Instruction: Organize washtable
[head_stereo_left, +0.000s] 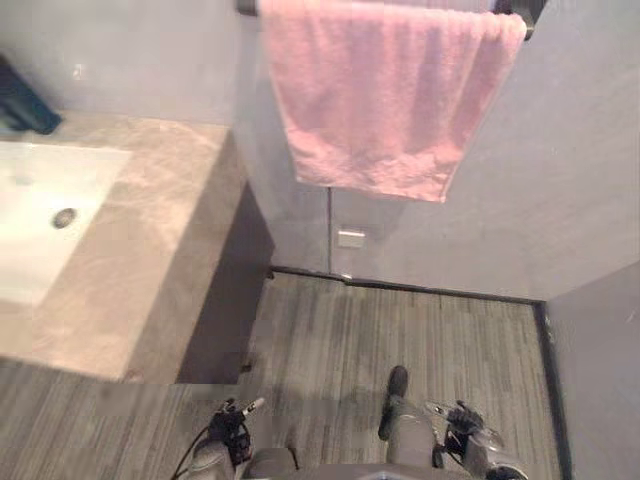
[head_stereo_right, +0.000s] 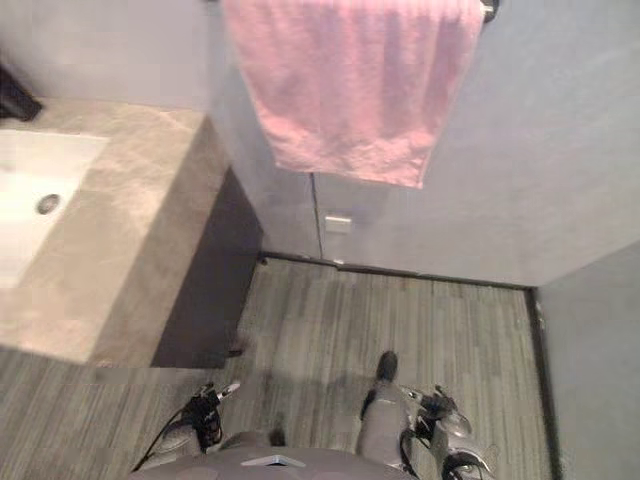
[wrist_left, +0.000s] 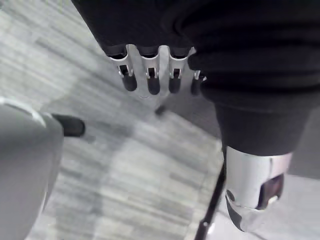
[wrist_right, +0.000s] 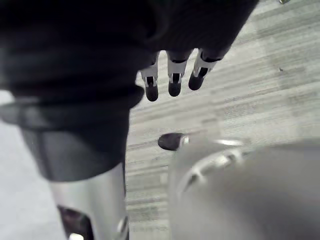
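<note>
**Washtable countertop (head_stereo_left: 160, 240) and floor (head_stereo_left: 420, 340)**

The beige, marble-patterned washtable countertop sits on the robot's left, its back edge against the grey wall. 1 white basin (head_stereo_left: 40, 200) is sunk into it, with a round metal drain (head_stereo_left: 64, 217) in its bottom. 1 dark object (head_stereo_left: 25, 108), too cut off to identify, stands at the back edge by the wall. Below the top, a dark cabinet side (head_stereo_left: 235, 290) meets the grey plank floor.

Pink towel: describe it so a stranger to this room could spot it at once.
Start at the beige stone washtable with its white sink; a grey wall stands to its right. High on that wall a dark rail carries the pink towel, draped over it above a small white wall plate. It is the only pink cloth here.
</note>
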